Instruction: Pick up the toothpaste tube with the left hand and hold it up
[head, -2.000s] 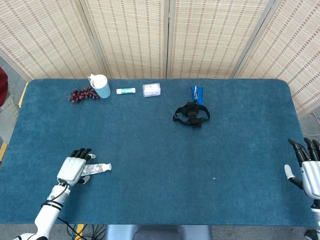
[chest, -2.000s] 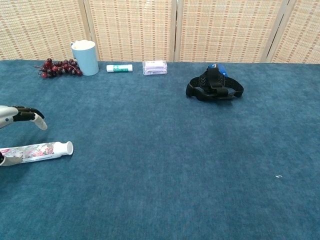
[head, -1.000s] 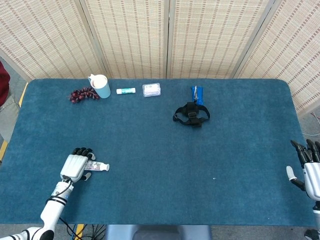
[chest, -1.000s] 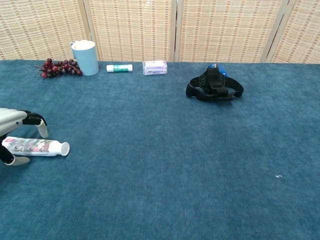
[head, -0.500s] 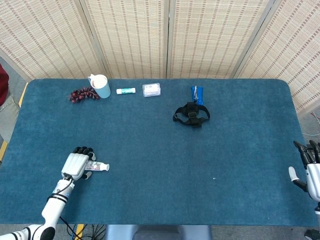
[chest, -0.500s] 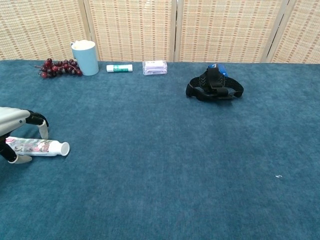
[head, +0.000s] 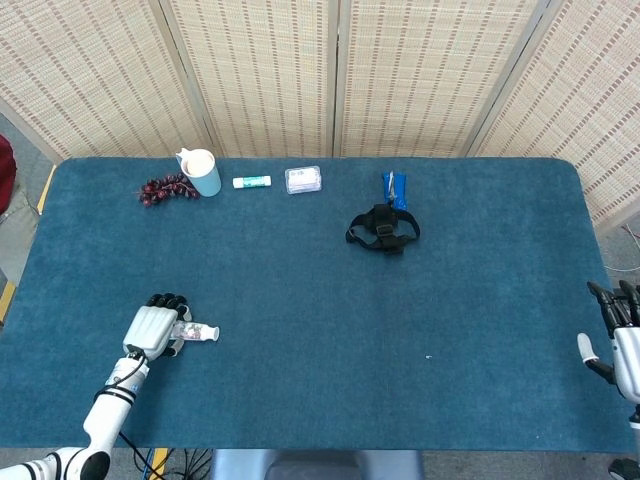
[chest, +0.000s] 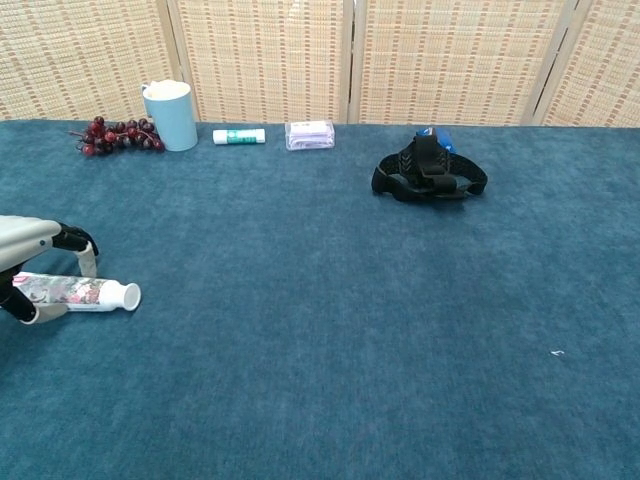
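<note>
The toothpaste tube (head: 201, 333) (chest: 82, 292), white with a floral print and a white cap pointing right, lies on the blue table cloth near the front left. My left hand (head: 152, 331) (chest: 34, 246) arches over its rear part and grips it, with fingers (chest: 88, 263) on the far side and the thumb against the near side. The tube rests on the cloth. My right hand (head: 622, 341) hovers at the table's right edge with fingers spread and nothing in it; the chest view does not show it.
Along the back edge stand a light blue cup (head: 202, 172), dark grapes (head: 164, 188), a small white and green tube (head: 251, 181), a clear box (head: 303, 179) and a blue packet (head: 394, 187). A black strap bundle (head: 383, 229) lies right of centre.
My left hand has lowered over the tube and its fingers and thumb have closed in around it. The tube turned slightly. The right hand drifted a little toward the table edge.
</note>
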